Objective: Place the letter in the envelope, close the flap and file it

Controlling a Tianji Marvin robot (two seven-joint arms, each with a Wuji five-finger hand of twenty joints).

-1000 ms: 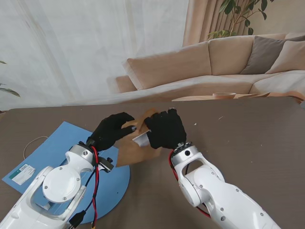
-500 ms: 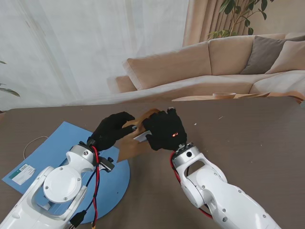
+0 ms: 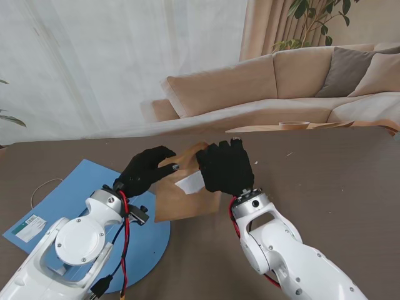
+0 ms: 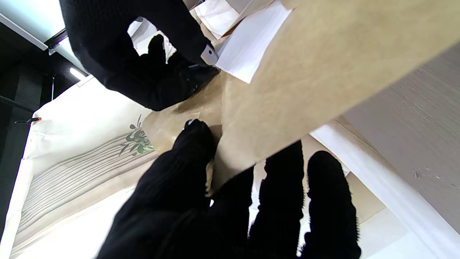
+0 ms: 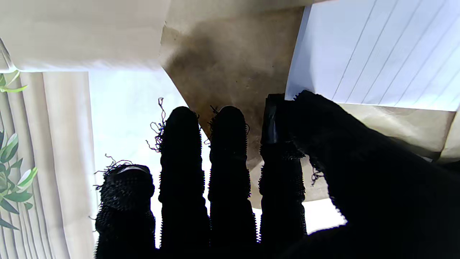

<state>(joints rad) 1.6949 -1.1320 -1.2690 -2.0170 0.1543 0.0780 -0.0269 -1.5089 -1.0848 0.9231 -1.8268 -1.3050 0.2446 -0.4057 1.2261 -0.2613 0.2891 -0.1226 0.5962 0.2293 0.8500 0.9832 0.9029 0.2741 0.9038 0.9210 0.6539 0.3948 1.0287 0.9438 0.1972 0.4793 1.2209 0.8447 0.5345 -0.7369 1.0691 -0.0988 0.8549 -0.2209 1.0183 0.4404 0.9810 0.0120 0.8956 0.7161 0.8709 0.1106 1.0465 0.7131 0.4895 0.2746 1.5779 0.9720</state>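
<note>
A: Two hands on one envelope [image 3: 187,200] rn, held up off the table [image 3: 325,181] betw. us. Our left hand [image 3: 145,171] pinches its left upper edge, thumb on one face, fingers [image 4: 287,180] behind. Our right hand [image 3: 225,167] is closed on the letter [image 3: 190,183], thumb and index clamping a corner of the lined sheet.

B: Where's the letter w.r.t. the envelope?

A: White sheet lies against the brown face, near the top opening. We can't tell if any of it is actually inside the pocket; our right hand hides that edge.

B: So what could go wrong?

A: Few things, imo. The envelope is tilted and only gripped at one edge, so a push from the letter could swing it or slip it out of our left pinch. Sheet's thin, so if its edge catches the lip instead of the mouth it'll buckle or crease. And the flap [image 5: 230,72] sits right by our right fingertips; we could fold it shut over the opening by accident.

B: Filing spot?

A: Probably the blue folder [image 3: 81,194] on the table at our left, under our left arm. Not reached yet.
</note>
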